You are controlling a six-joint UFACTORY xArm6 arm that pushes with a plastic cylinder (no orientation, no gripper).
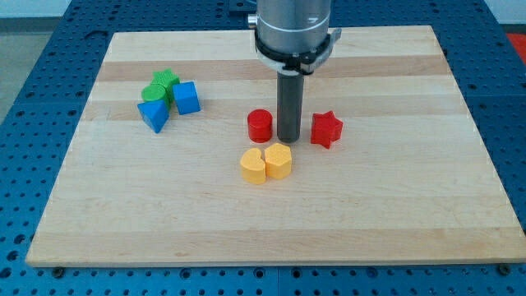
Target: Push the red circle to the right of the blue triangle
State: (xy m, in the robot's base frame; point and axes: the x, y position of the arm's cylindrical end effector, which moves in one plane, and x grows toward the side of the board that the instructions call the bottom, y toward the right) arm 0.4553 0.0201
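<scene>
Counting two red [260, 125], two yellow [254, 165], two blue [153, 115], two green [154, 91] blocks.

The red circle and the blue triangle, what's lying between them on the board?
Nothing: in the camera view, bare wood separates the red circle from the blue triangle. My tip sits on the circle's other side.

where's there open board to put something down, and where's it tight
Free: the whole strip along the view's bottom, below the two yellow blocks, and the view's right, past the red star. Crowded: the green and blue blocks bunched at upper left, and the centre, where my tip stands between the red circle and the star.
</scene>
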